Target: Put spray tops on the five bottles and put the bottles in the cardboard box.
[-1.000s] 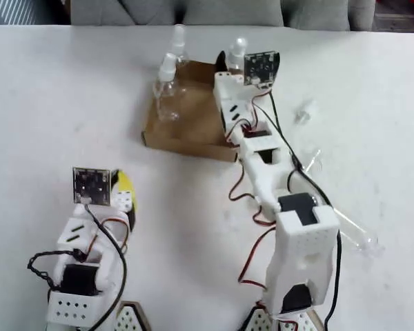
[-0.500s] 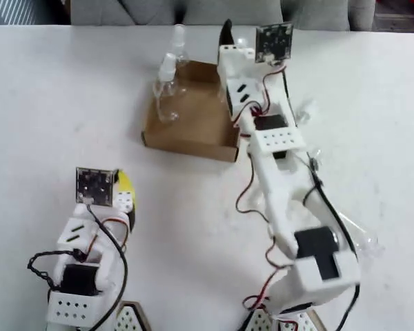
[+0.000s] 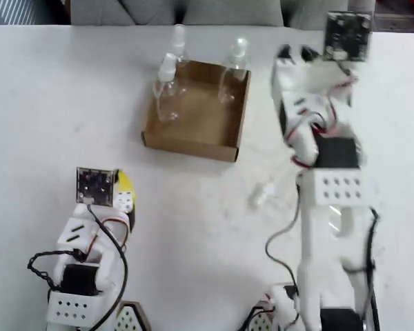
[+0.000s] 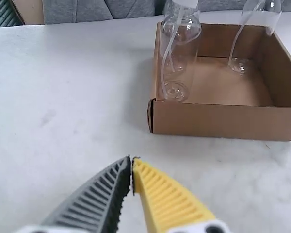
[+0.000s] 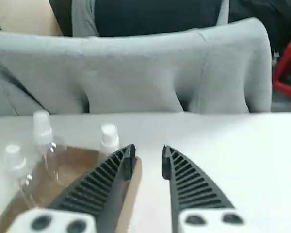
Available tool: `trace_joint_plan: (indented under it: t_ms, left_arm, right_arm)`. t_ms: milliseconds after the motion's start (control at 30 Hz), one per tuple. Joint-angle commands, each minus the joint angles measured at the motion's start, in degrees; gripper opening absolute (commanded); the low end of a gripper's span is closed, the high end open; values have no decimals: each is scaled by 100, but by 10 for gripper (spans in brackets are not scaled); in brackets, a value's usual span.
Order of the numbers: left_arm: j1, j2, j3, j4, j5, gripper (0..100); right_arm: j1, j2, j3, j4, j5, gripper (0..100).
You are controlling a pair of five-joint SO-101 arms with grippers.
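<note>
Box (image 3: 200,121) is sitting mid-table in the high view, and three bottles are standing in it: left bottle (image 3: 167,93) by the left wall, far-left bottle (image 3: 178,40) at that corner, far-right bottle (image 3: 233,65) at the other far corner. Right gripper (image 3: 294,52) is hanging just right of the box's far-right corner, apart from it. Left gripper (image 3: 126,186) is sitting near-left on the table (image 3: 55,103), well apart from the box. A small clear piece (image 3: 262,194) is lying near the box's near-right corner, too blurry to name.

Left wrist view: the jaws are pressing together with nothing between them, and they're pointing toward the box.

Right wrist view: the jaws are sitting apart and empty, with the bottles showing off to their left.
</note>
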Motion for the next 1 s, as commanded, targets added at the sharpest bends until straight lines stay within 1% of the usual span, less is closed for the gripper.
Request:
trace_joint_plan:
  t_ms: [0,100,233,300,400,467,533,600,633,833,900,967]
  left_arm:
    - [-57,-22,0,-114,-53,24]
    - [-57,-22,0,-105,-53,24]
    - [-57,-22,0,-105,-53,24]
    - [-57,-22,0,-105,-53,24]
    - [-57,-22,0,-105,-53,24]
    - [-57,-22,0,-97,-53,24]
    - [-57,-22,0,-97,-53,24]
    - [-57,-22,0,-97,-53,24]
    - [-57,-22,0,-97,-53,24]
    - [-57,-22,0,-97,-53,24]
    - [-57,-22,0,-97,-53,24]
    - [-57,-22,0,-97,-53,24]
  right_arm:
    - [418,-576,-44,1473,0,59]
    - [778,-716,-44,2413,105,60]
    - [1174,-716,-18,3714,1081,60]
    - [1358,-760,176,4198,1556,60]
    - [1552,-769,642,4567,2180,60]
    - [1631,-769,1064,4585,2620,60]
    - [1587,-769,1468,4470,2866,60]
    - [1376,-769,1749,4233,2813,60]
    - [1200,-769,1820,4189,2673,60]
    - [-321,-708,1846,4119,1626,60]
    - [-708,-655,1978,3776,1292,59]
    - [-866,-497,2154,3371,1090,58]
